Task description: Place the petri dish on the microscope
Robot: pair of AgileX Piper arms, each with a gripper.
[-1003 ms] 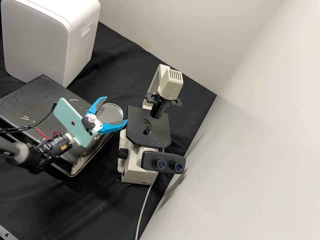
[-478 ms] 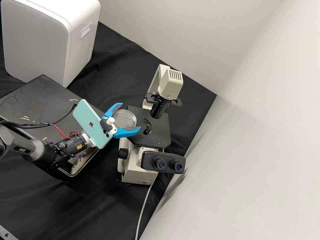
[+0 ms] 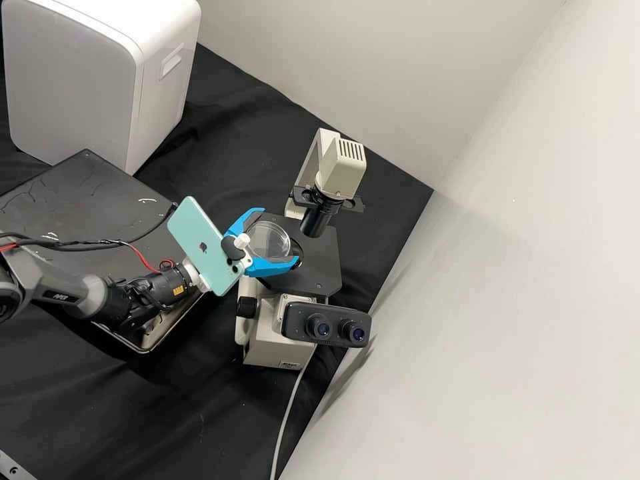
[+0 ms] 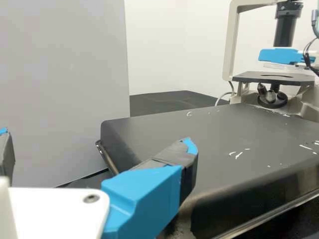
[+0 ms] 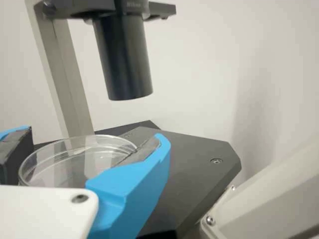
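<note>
**Dish now over the stage, not released yet**

Over the last second the right gripper [image 3: 277,238] has been carrying the petri dish [image 3: 268,237] rightward, off the black box [image 3: 80,193] and onto the left part of the microscope [image 3: 287,333] stage [image 3: 323,263]. The transport leg is looking basically done. I'm reading lower and release as what's left.

- The right gripper's blue fingers are clamping the dish rim from the far and near sides. In the right wrist view the dish [image 5: 75,157] is sitting between them with the stage [image 5: 199,154] under it and the black condenser tube [image 5: 124,55] above and just beyond.
- The dish is covering part of the stage opening, still a bit left of the condenser line. From the left arm's camera it's looking just above the plate, but I can't confirm contact either way.
- The left gripper [image 4: 94,149] is sitting low by the black box [image 4: 224,134], fingers apart, nothing between them.

Orientation: the dish is round, so there's no long axis to line up. It's lying flat and roughly level, broad faces pointing up and down, so it should be seating flush if it's lowered straight.
</note>
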